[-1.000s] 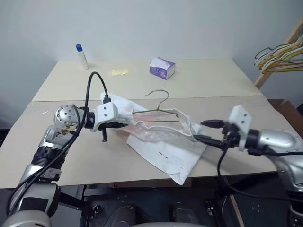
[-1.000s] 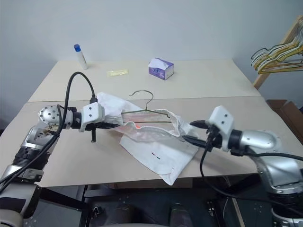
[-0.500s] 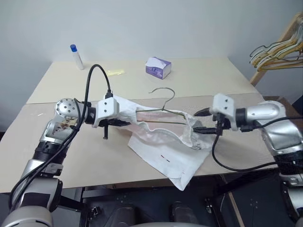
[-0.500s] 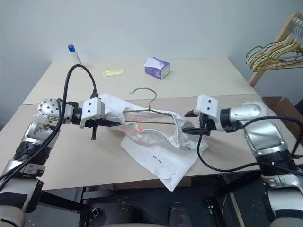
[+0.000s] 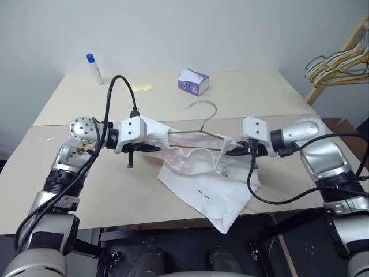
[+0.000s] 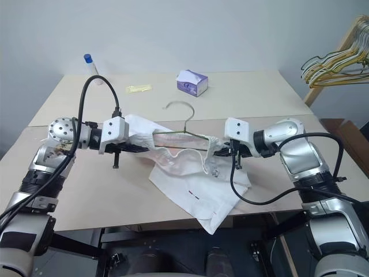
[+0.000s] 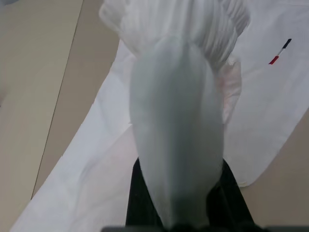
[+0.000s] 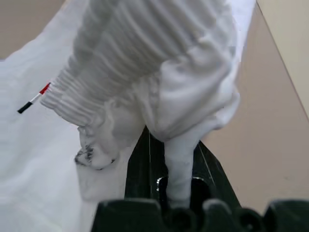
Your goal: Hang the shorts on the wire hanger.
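Observation:
The white shorts [image 5: 199,187] hang half lifted over the front table, their gathered waistband stretched between my two grippers and the legs trailing to the table's front edge. My left gripper [image 5: 154,145] is shut on the waistband's left end; the left wrist view shows cloth [image 7: 178,96] draped over its fingers [image 7: 140,203]. At the waistband's right end, my right gripper [image 5: 232,151] is shut on a fold [image 8: 154,63] pinched between its fingers [image 8: 140,164]. The wire hanger [image 5: 203,121] sits inside the waistband, hook up, its wire running between both grippers.
On the back table stand a purple-white tissue box [image 5: 194,82], a bottle with a blue cap [image 5: 93,68] and a small yellow packet [image 5: 142,88]. A bunch of hangers [image 5: 337,63] hangs on a wooden rack at the far right.
My right gripper moved in from the right front to the waistband's right end and shut on it. The waistband and hanger now sit higher and tauter. The left gripper barely moved.

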### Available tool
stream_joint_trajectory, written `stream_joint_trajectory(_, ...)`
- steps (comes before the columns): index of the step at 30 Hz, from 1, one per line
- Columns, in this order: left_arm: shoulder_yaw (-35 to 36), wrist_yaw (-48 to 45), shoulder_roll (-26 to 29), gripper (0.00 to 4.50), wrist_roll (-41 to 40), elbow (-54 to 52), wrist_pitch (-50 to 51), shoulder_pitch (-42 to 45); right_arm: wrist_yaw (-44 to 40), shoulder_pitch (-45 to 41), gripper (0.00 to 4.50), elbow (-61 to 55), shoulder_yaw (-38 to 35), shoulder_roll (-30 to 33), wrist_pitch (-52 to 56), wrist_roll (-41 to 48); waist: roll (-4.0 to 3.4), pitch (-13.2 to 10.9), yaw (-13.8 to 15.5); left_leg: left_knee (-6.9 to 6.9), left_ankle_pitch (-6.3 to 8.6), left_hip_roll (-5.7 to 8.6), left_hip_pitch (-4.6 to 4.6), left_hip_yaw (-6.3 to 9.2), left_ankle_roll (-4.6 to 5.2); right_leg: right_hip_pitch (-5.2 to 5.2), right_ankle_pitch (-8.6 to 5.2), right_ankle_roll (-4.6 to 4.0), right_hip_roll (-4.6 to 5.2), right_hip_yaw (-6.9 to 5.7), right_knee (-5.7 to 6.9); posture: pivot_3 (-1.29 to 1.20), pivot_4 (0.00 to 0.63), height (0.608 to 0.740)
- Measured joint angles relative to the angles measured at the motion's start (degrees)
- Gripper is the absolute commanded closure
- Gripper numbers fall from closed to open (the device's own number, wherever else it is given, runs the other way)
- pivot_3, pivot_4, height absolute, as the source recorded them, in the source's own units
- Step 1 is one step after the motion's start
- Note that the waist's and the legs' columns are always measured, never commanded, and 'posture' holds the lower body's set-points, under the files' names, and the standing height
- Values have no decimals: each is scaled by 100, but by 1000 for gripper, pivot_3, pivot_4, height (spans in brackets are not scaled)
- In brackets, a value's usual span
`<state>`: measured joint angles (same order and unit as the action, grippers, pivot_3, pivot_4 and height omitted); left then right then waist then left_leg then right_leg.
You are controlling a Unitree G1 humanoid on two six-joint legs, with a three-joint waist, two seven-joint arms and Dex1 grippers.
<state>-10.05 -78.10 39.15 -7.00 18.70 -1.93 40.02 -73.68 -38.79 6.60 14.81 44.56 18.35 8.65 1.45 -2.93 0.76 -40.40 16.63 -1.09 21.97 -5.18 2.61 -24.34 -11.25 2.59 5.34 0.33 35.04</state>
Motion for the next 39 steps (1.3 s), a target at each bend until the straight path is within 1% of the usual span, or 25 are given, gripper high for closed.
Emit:
stream_joint_trajectory(2,0,-85,-16,3896,-18,5,-45,14,-91,142,4500,-157,-98,69,201,180,0,0,6,-1,0,1,1,0,0,0,0,0,1,-1,0,49,0,740)
stream_joint_trajectory(3,4,-101,-45,3675,-56,10,-42,31,-133,233,4500,-251,-180,108,327,298,0,0,13,-2,0,1,2,1,0,1,0,0,2,-2,0,44,2,740)
stream_joint_trajectory(8,107,-79,-174,2070,-279,98,101,215,-105,843,4500,-822,-758,397,1001,878,0,0,20,-6,1,1,4,6,1,2,1,1,4,-5,-3,25,12,740)
stream_joint_trajectory(13,551,308,-293,433,-472,470,99,500,348,1989,4500,-1671,-1754,542,1918,1603,0,0,5,-7,1,1,0,14,1,4,1,1,4,-6,-2,6,21,740)
stream_joint_trajectory(14,650,469,-326,164,-468,576,74,581,503,2275,4500,-1868,-2015,545,2128,1756,1,0,2,-7,1,2,0,15,1,6,1,1,4,-6,-2,0,23,740)
stream_joint_trajectory(15,713,591,-343,36,-461,663,51,644,601,2440,4500,-1975,-2150,545,2259,1832,1,0,-3,-7,1,2,-3,15,2,7,1,1,4,-5,-2,-7,26,740)
stream_joint_trajectory(17,942,1200,-534,36,-433,889,-32,886,970,3045,4500,-2410,-2701,534,2685,2116,2,0,4,-7,2,2,-1,26,3,9,1,1,5,-6,-3,-16,29,740)
stream_joint_trajectory(20,1199,1607,-644,36,-577,876,166,1080,1474,3606,4500,-2846,-3261,438,3167,2375,1,0,-5,-7,3,3,-2,32,4,8,1,2,6,-4,-5,-38,38,740)
stream_joint_trajectory(22,1426,1707,-777,36,-975,550,602,1057,1921,3939,4500,-3053,-3717,271,3551,2517,2,0,-19,-7,3,2,-1,34,4,7,2,3,6,1,-4,-47,40,740)
stream_joint_trajectory(26,1767,2087,-1110,36,-1977,-709,1796,708,3021,4213,4500,-3349,-4540,-212,4324,2643,0,1,-65,-7,4,2,-15,37,6,10,3,5,7,19,1,-63,45,740)
stream_joint_trajectory(28,1893,2384,-1283,36,-2484,-1314,2397,500,3521,4197,4500,-3390,-4867,-395,4658,2641,0,1,-115,-5,4,2,-26,37,6,15,3,6,6,26,2,-62,48,740)
stream_joint_trajectory(31,2008,2852,-1445,36,-3202,-2281,3255,138,4422,3908,4500,-3373,-5429,-694,5389,2607,-1,1,-183,5,4,3,-39,32,6,17,3,6,4,39,3,-58,49,740)
stream_joint_trajectory(36,2073,3259,-1447,36,-3722,-2953,3786,37,5580,3099,4500,-3115,-6006,-895,6166,2195,-6,3,-225,20,4,8,-58,25,6,28,2,5,1,49,-1,-48,50,740)
stream_joint_trajectory(39,2212,3360,-1347,36,-3917,-3138,3905,-21,6109,2817,4500,-2938,-6105,-917,6393,1822,-9,5,-241,35,4,11,-59,25,5,25,1,5,1,50,-6,-38,49,740)
